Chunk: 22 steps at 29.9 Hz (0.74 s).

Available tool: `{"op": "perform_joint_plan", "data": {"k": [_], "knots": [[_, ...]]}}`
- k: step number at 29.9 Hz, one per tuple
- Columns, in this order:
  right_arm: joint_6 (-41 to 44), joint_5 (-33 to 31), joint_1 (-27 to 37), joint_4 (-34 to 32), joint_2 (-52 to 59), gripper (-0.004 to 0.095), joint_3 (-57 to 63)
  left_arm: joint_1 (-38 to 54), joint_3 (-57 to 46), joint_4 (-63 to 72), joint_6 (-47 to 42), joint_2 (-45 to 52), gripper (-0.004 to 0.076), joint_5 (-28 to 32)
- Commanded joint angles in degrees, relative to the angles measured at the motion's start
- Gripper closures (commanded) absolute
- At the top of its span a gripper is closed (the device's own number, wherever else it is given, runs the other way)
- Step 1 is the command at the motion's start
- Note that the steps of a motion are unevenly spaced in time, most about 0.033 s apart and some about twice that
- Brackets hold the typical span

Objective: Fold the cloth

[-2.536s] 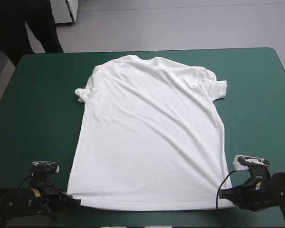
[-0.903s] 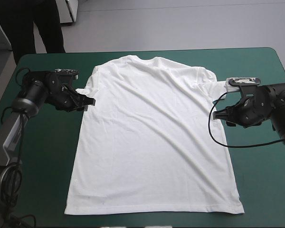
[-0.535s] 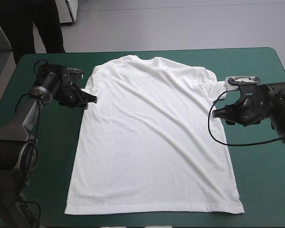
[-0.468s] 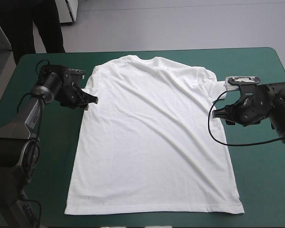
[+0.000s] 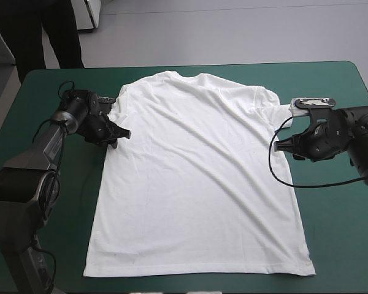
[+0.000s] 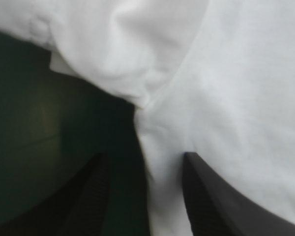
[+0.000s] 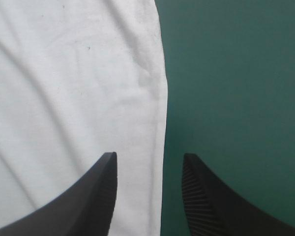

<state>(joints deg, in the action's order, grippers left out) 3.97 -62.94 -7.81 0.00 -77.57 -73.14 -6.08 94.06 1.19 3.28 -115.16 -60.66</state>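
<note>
Centrally in the high view, the T-shirt [image 5: 196, 177] is seen spread flat on the counter [image 5: 331, 233]. Its collar is turned toward the far edge at the upper middle of the frame, and its hem is laid along the near edge at the bottom. Shallow creases are spread across the white cloth. One sleeve [image 5: 281, 113] is laid out at the upper right of the frame, while the other, a bunched sleeve [image 5: 115, 109], is gathered at the upper left.

The left pincer [image 5: 124, 132] is placed at that bunched sleeve, at the shirt's side edge just below the armpit. In the left wrist view the left pincer [image 6: 145, 156] is shown spread, and nothing is pinched. The side edge of the T-shirt [image 6: 226, 98] is run between its fingers, so that one black finger [image 6: 88, 196] is set over the teal-green cover and the other over the white cloth. The bunched sleeve [image 6: 113, 49] is seen just ahead of them. Whether the cloth is touched cannot be told.

The right pincer [image 5: 281, 146] is held at the opposite side edge, at the middle right of the high view, just below the flat sleeve. In the right wrist view the right pincer [image 7: 147, 155] is likewise spread and nothing is gripped. The edge of the T-shirt [image 7: 64, 73] is passed between its fingers, one finger [image 7: 88, 201] over cloth and the other over the bare cover.
</note>
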Motion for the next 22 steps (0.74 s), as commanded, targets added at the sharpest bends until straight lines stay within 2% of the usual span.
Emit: {"op": "perform_joint_plan", "data": {"k": [1,5,7,10,15,17,20,22], "knots": [[-0.77,2.16,0.17,0.00,1.53,0.0507,-1.86,-0.76,1.79,0.63,-0.56,2.10,0.0391,0.60],[-0.86,2.16,0.17,-0.48,1.53,0.0507,-1.86,-2.54,1.79,0.39,-0.56,1.11,0.0467,0.75],[-0.86,2.16,0.17,-0.48,1.53,0.0507,-1.86,-3.45,1.79,-0.05,-0.45,0.72,0.0560,0.75],[-0.86,2.05,0.17,-0.48,1.53,0.0507,-1.86,-4.06,1.79,-0.25,-0.74,0.46,0.0748,1.04],[-0.86,3.82,0.45,-0.75,0.59,0.0507,-1.86,-4.06,1.79,-0.73,-0.05,0.46,0.0746,0.67],[-0.41,4.96,1.96,1.13,-1.33,0.0507,-2.38,-4.06,1.79,-0.63,-0.05,0.46,0.0746,0.53],[-1.62,3.07,4.56,4.33,-6.62,0.0500,-5.58,-4.06,1.79,-0.21,-0.05,0.46,0.0746,0.44],[-2.52,1.76,5.13,4.81,-10.12,0.0462,-8.59,-4.06,1.79,-0.21,-0.05,0.46,0.0746,0.44]]}}
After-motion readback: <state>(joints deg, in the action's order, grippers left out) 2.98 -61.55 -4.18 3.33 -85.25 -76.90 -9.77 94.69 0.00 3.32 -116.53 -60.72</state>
